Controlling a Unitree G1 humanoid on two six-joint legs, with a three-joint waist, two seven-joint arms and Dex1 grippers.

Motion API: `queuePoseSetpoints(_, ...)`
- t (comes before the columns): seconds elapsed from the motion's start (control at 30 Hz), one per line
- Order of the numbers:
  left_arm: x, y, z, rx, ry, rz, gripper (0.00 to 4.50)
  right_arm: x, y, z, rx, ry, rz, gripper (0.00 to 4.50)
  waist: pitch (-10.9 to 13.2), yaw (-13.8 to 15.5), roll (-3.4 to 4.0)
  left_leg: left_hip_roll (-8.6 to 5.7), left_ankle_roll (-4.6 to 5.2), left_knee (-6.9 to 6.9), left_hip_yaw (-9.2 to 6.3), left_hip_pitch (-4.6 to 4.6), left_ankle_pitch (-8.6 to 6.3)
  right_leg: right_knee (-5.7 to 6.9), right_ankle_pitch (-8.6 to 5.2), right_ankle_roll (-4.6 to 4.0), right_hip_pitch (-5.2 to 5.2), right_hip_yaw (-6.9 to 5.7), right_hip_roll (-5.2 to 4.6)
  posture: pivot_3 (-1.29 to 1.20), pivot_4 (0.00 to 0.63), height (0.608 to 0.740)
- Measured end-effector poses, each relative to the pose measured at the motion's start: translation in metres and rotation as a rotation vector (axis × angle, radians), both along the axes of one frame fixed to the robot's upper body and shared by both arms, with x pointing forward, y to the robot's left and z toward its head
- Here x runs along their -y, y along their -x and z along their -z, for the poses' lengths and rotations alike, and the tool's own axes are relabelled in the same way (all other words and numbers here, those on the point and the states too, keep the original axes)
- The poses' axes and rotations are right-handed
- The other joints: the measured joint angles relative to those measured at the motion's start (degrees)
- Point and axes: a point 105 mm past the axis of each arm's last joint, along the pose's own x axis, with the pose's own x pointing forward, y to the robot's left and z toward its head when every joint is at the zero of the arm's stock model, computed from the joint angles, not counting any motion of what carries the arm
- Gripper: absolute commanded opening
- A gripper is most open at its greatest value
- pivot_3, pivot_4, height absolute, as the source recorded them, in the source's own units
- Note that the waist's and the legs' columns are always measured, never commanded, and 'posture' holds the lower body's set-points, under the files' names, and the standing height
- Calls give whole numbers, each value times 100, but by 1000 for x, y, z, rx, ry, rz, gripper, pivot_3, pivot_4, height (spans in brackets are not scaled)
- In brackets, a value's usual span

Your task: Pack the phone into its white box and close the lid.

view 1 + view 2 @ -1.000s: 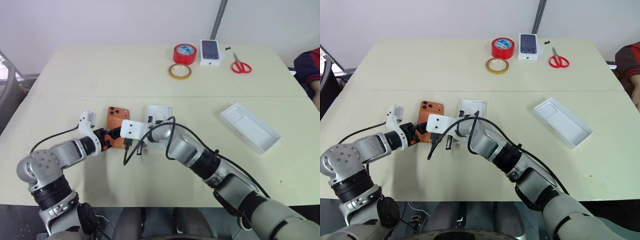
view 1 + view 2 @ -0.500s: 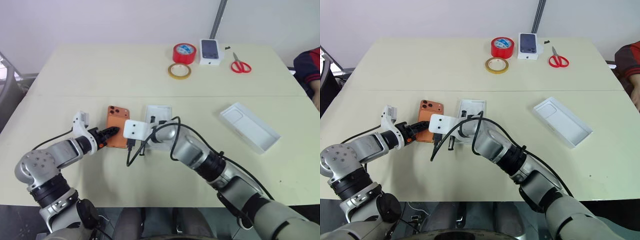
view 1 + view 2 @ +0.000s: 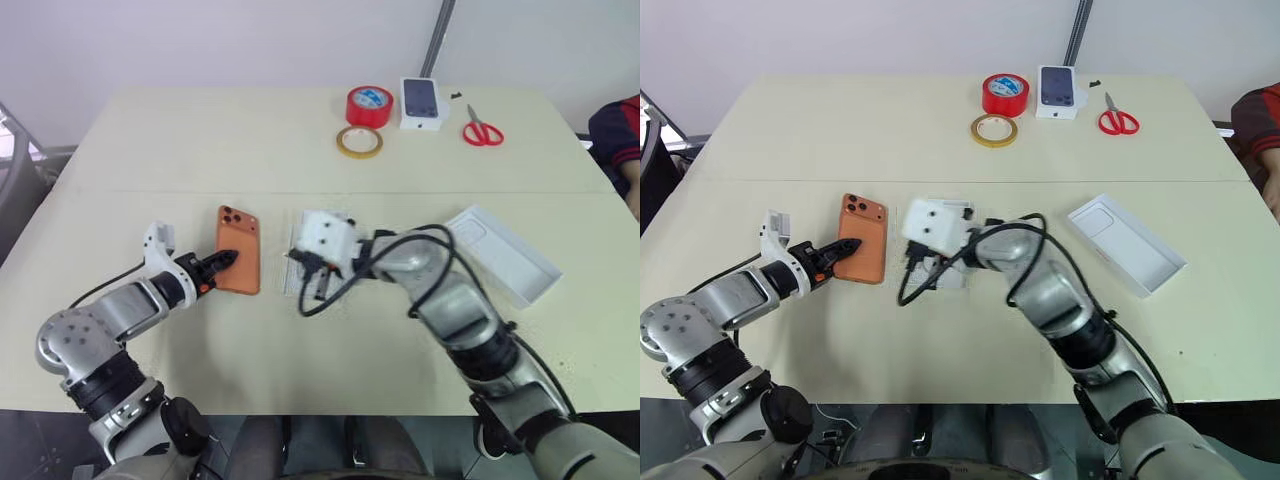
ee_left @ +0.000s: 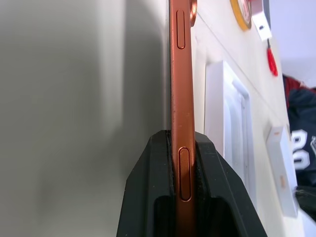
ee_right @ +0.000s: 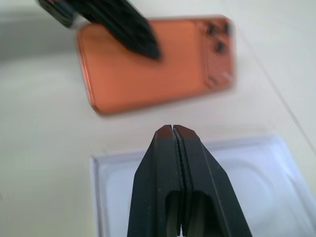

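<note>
The orange phone [image 3: 240, 265] is held back up just above the table, its camera lenses at the far corner. My left gripper [image 3: 225, 259] is shut on the phone's near left edge; in the left wrist view both black fingers [image 4: 148, 173] clamp the thin orange side [image 4: 182, 98]. The white box [image 5: 256, 187] lies just right of the phone, partly hidden under my right hand. My right gripper [image 5: 172, 127] hovers over it, shut and holding nothing. The lid [image 3: 500, 255] rests open side up at the right, apart from both grippers.
At the far edge stand a red tape roll [image 3: 369, 105], a yellow tape ring [image 3: 359, 142], a small white box printed with a phone picture [image 3: 421, 103] and red scissors [image 3: 482, 130]. A person's sleeve [image 3: 620, 140] shows at the right edge.
My left gripper has closed from wide open onto the phone's edge. My right hand has pulled away from the phone, rightward and up, and now sits over the white box.
</note>
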Motion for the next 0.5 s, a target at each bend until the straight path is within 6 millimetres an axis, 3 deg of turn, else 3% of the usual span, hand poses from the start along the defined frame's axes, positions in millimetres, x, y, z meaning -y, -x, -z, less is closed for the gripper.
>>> queuePoseSetpoints(0.13,13,-6,-19,85,86,-3,43,40,6,0,-36,-39,43,0,11,34,-18,-2,2,2,-1,-1,-1,-6,0,0,8,-2,0,0,150,740)
queuePoseSetpoints(0.23,38,-11,-30,120,141,42,43,63,12,-7,-58,-97,71,0,12,19,-20,-3,1,2,-1,0,-1,-8,0,1,11,-2,0,0,150,740)
queuePoseSetpoints(0.4,84,-9,-22,68,180,151,43,92,10,-8,-70,-117,160,0,14,-6,-24,1,0,-1,1,1,0,-9,0,1,10,2,8,0,150,740)
queuePoseSetpoints(0.5,100,-7,-13,29,164,186,43,100,11,-4,-78,-104,191,0,15,-13,-24,4,-1,-1,3,3,1,-8,0,1,9,5,13,0,150,740)
